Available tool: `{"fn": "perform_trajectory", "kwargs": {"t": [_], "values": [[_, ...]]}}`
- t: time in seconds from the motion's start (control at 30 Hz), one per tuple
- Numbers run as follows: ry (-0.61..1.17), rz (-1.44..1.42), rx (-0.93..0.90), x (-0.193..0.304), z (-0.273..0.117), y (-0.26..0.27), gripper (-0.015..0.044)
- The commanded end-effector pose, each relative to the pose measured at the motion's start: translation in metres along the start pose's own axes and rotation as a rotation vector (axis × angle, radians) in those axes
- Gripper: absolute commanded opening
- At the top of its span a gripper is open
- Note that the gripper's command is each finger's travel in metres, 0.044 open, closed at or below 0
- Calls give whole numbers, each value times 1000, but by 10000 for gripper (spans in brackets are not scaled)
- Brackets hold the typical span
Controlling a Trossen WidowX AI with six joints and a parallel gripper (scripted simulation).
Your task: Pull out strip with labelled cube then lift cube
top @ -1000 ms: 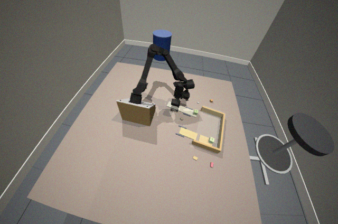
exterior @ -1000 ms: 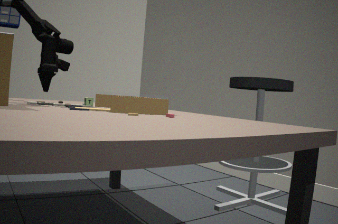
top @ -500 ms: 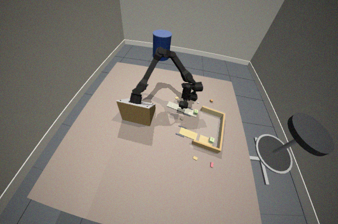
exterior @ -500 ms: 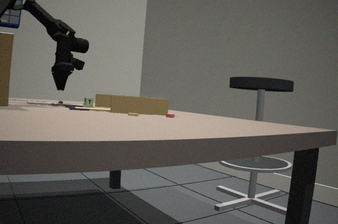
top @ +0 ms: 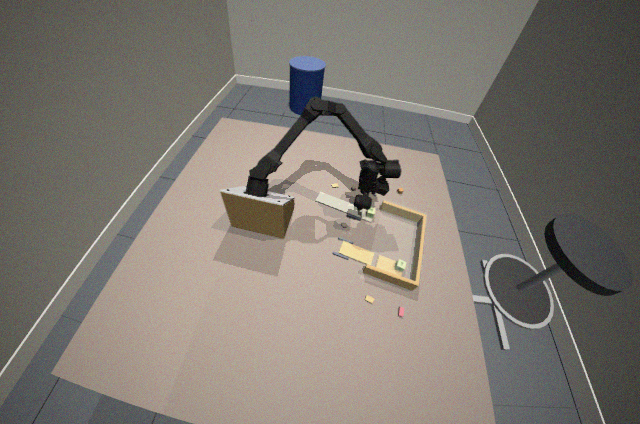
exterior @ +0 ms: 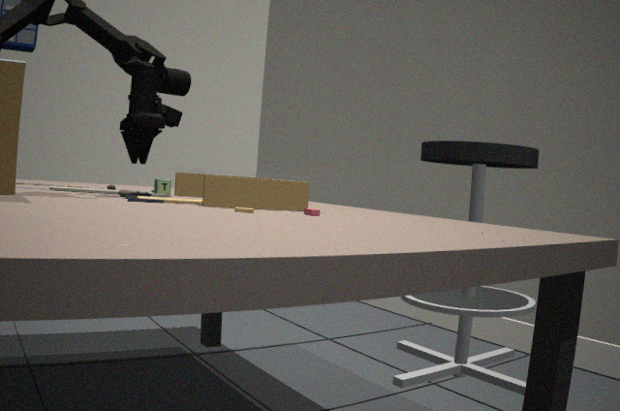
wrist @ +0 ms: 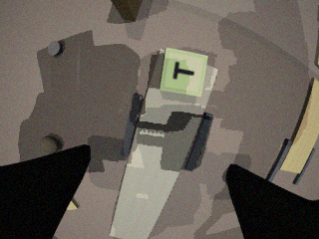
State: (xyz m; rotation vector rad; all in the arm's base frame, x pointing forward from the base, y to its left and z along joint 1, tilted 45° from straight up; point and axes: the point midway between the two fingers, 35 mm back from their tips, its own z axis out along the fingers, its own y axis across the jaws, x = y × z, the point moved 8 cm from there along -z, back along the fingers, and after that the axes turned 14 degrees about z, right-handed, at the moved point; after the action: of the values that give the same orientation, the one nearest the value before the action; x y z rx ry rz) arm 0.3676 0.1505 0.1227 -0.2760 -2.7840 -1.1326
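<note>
The pale strip (top: 330, 201) (wrist: 142, 194) lies between two dark rails, outside the tray. Shadows cross it; no clear gap shows. A green cube (top: 371, 212) (exterior: 162, 186) (wrist: 184, 72) marked T sits on its far end, just outside the tray's open side. The yellow strip (top: 355, 252) (wrist: 301, 139) lies apart from a second yellow piece (top: 387, 264) with a gap between. Another green cube (top: 401, 265) stands on that piece inside the tray. My gripper (exterior: 139, 162) (wrist: 161, 163) is open and empty, above the pale strip, short of the T cube.
The tray's wooden wall (top: 420, 248) (exterior: 255, 192) stands beyond the T cube. A pink block (top: 401, 311) (exterior: 312, 211), a small yellow block (top: 369, 299) (exterior: 244, 209) and an orange piece (top: 400, 190) lie around it. Round grey pieces (wrist: 56, 48) lie beside the pale strip.
</note>
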Motion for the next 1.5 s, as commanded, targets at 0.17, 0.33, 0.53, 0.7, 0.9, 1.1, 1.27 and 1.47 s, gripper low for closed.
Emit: {"fn": "perform_trajectory", "kwargs": {"t": [0.17,0.33,0.53,0.7,0.9,1.1,1.27,1.47], "values": [[7,-4,-2,-35,-1,4,440],[6,-4,-2,-52,0,6,440],[6,-4,-2,-52,6,6,282],[6,-4,-2,-53,15,6,250],[6,-4,-2,-53,24,6,250],[6,-4,-2,-53,34,6,250],[6,-4,-3,-53,42,6,250],[7,-4,-3,-52,52,6,250]]}}
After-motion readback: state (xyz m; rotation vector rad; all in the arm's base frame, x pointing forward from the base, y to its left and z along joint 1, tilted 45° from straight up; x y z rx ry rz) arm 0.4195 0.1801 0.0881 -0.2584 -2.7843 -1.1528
